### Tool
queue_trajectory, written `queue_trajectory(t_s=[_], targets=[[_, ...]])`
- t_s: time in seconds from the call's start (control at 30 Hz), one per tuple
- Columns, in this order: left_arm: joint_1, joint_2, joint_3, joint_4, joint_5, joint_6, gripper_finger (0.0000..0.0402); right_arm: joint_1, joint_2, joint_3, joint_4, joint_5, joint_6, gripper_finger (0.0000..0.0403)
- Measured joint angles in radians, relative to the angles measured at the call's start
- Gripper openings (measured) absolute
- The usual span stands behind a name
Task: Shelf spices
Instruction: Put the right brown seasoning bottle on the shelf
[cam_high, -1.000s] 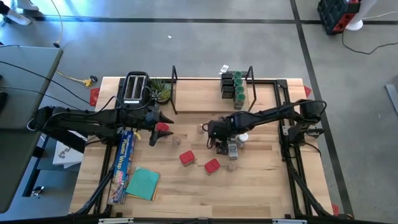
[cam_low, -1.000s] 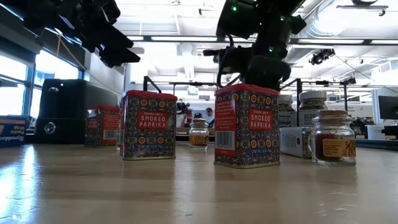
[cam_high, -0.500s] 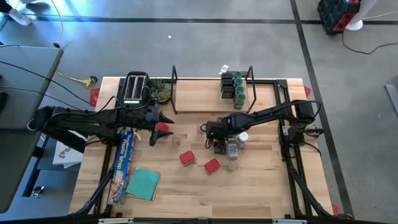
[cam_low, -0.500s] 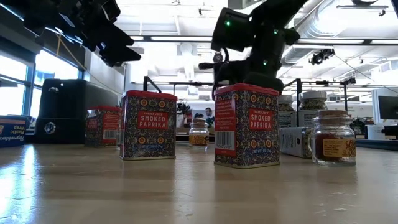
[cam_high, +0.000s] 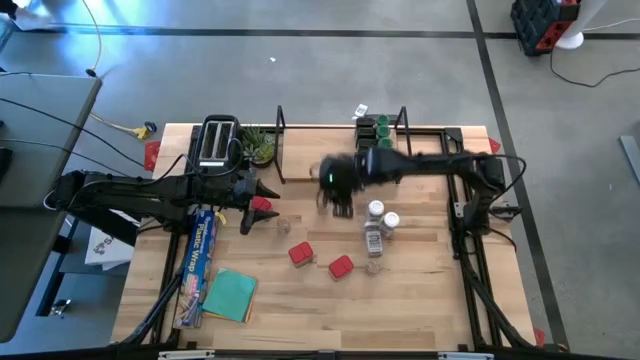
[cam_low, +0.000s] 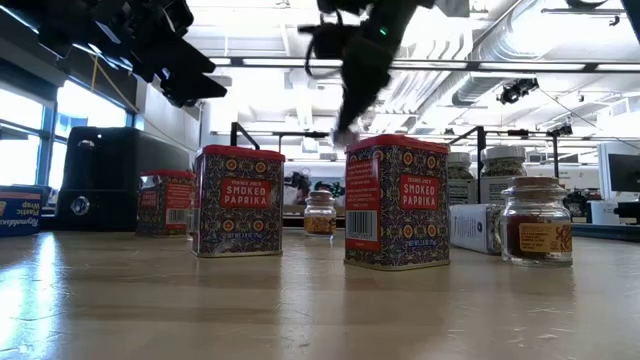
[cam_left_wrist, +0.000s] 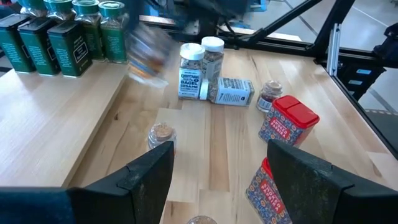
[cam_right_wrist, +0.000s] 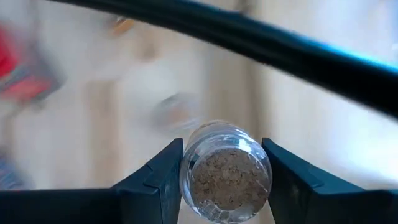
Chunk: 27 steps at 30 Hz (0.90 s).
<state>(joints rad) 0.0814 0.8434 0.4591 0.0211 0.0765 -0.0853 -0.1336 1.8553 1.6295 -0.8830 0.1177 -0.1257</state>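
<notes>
While clamping a small jar (cam_right_wrist: 225, 169) in the right hand (cam_high: 338, 186), swinging toward the shelf (cam_high: 320, 155) at 12 o'clock; left hand (cam_left_wrist: 217, 180) gaping empty.

right claw (cam_right_wrist: 225, 171) clamped, left claw (cam_left_wrist: 217, 165) spread

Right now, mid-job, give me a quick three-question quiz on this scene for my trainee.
1. True or false: the right pincer is shut on a jar.
2. How many red tins are on the table? A two, B three, C five.
3. Fill in: seen from above, the green-lidded jars stand at the shelf's ___ end.
Key: 1 true; 2 B; 3 right.
</notes>
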Motion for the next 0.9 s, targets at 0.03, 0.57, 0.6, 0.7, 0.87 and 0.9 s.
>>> queue_trajectory(t_s=[0.03,0.57,0.6,0.7,0.87,0.9], targets=[[0.0,0.0,0.0,0.0,0.0,0.0,0.0255,-0.033,0.0,0.042,-0.009,0.005,-0.032,0.0166],[0.0,0.0,0.001,0.008,-0.001,0.0,0.0255,-0.493,0.337,0.564,-0.205,-0.183,-0.209,0.0166],[0.0,0.0,0.001,0.008,-0.001,-0.001,0.0255,-0.498,0.368,0.604,-0.234,-0.183,-0.215,0.0166],[0.0,0.0,0.001,0.007,-0.001,-0.004,0.0255,-0.51,0.448,0.708,-0.299,-0.187,-0.218,0.0166],[0.0,0.0,0.001,0.007,-0.001,-0.009,0.0255,-0.519,0.487,0.67,-0.315,-0.178,-0.26,0.0166],[0.0,0.0,0.001,0.007,-0.001,-0.009,0.0255,-0.521,0.486,0.654,-0.312,-0.176,-0.26,0.0166]])
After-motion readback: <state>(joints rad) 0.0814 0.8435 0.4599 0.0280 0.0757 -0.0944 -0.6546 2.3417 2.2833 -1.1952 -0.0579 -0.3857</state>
